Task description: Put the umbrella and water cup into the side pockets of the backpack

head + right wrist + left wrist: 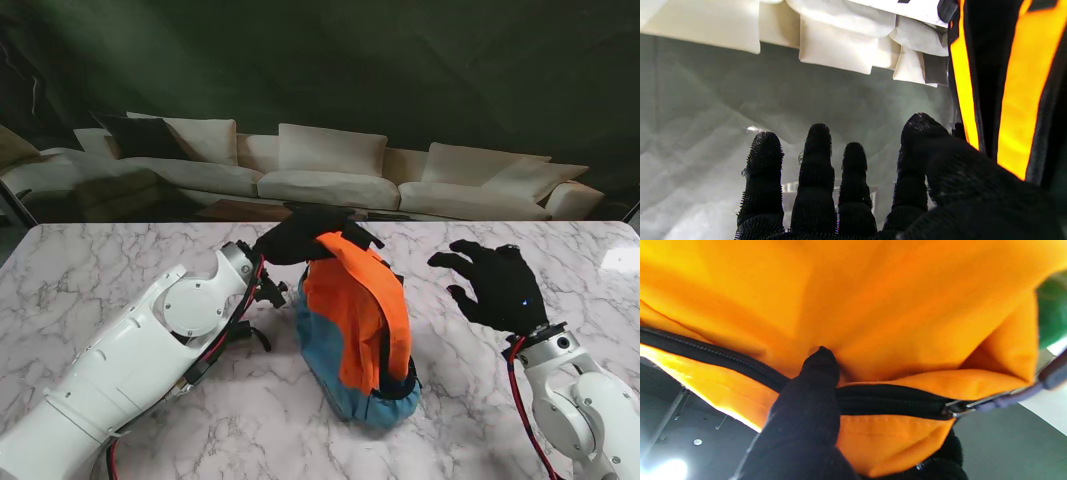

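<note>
1. Stand view: the backpack (355, 330), orange with a blue base, stands upright in the middle of the frame. The left hand (300, 238) sits at its top, upper middle of the frame, fingers clamped on the upper edge, probably to keep the soft bag standing while the pockets are filled

2. In the same view, the right hand (495, 285) hovers at the right of the frame, well apart from the bag, fingers spread and holding nothing. I see no umbrella and no water cup anywhere on the table, so I cannot tell where they are

3. The marble table (120, 265) is white with grey veins. A pale sofa (330, 170) runs across the upper frame before a dark green backdrop

4. Left wrist view: orange fabric (873, 306) fills the frame. A black gloved finger (816, 373) presses into it just beside a black zipper (890, 401), which confirms the grip on the bag

5. Right wrist view: the gloved fingers (816, 156) are apart and empty. The bag's orange and black straps (1017, 100) stand at the right edge, and sofa cushions (836, 46) show along the top
</note>
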